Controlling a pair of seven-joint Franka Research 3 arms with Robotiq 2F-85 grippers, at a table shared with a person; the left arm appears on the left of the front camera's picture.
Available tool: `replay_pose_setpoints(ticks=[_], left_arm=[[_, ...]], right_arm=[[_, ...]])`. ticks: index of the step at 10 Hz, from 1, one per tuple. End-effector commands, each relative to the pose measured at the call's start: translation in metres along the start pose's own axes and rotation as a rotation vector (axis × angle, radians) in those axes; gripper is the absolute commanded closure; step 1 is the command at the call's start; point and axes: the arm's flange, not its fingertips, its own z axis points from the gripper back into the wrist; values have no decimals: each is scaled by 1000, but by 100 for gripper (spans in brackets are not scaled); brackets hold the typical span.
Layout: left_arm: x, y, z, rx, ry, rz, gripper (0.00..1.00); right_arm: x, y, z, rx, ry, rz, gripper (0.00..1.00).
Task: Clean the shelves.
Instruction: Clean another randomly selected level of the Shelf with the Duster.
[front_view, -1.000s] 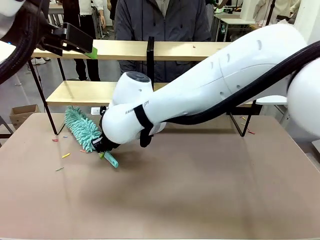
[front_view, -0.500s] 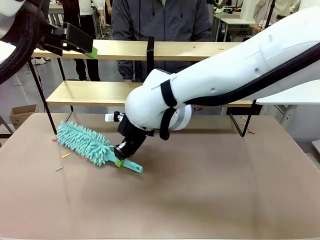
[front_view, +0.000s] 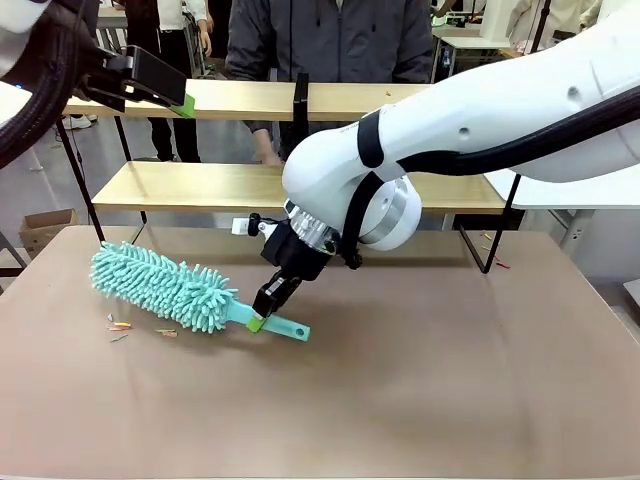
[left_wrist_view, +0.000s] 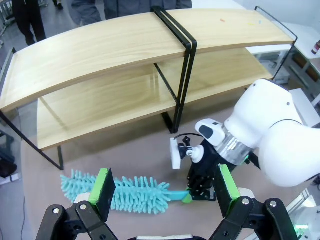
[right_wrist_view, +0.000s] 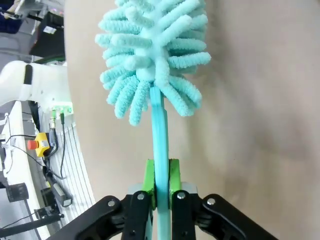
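Duster (front_view: 160, 287) on table (front_view: 450, 400), before shelves (front_view: 200, 185), person (front_view: 330, 40) behind shelves

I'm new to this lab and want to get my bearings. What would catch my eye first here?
The fluffy teal duster stands out, low on the left part of the brown table, its handle pinched in the right gripper of the big white arm reaching across the middle. Behind it stand the two-tier wooden shelves with a person at their far side. The left gripper hovers open above the scene.
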Motion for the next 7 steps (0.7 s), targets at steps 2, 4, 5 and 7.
replay_pose_setpoints(ticks=[2, 4, 5, 7], left_arm=[[1, 1, 2, 6, -2, -9, 0], [1, 1, 2, 6, -2, -9, 0], [1, 1, 2, 6, -2, -9, 0], [1, 1, 2, 6, -2, -9, 0]], right_arm=[[-47, 45, 38, 28, -56, 152, 88], [-98, 81, 65, 37, -18, 94, 88], [-125, 97, 69, 41, 26, 25, 88], [-165, 142, 55, -13, 24, -19, 88]])
